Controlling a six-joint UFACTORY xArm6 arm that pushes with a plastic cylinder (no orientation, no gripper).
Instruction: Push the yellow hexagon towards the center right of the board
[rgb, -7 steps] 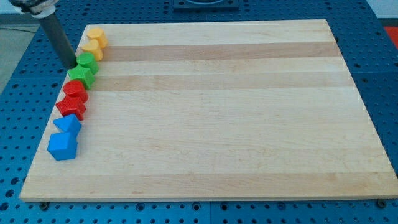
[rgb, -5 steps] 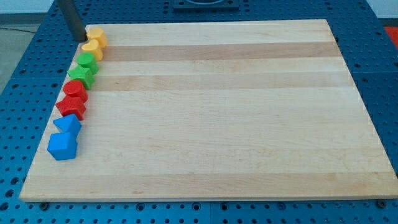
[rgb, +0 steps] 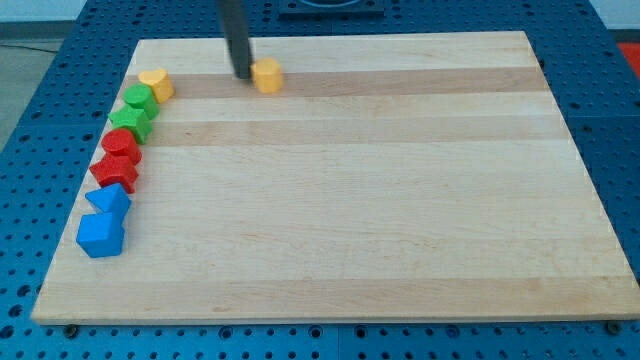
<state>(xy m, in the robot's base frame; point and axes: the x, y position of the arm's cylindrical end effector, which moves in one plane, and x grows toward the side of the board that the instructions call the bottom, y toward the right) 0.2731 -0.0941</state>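
The yellow hexagon (rgb: 267, 75) lies on the wooden board (rgb: 380, 200) near the view's top, left of the middle. My tip (rgb: 243, 75) stands right against its left side, touching or nearly so. A second yellow block (rgb: 156, 84) stays at the board's top left, at the head of a column of blocks.
Down the board's left edge run two green blocks (rgb: 142, 99) (rgb: 133, 122), two red blocks (rgb: 121, 143) (rgb: 116, 169) and two blue blocks (rgb: 109, 203) (rgb: 100, 236). Blue perforated table surrounds the board.
My tip has swept from the top left corner to the right, and the yellow hexagon has slid right with it, away from the other yellow block.
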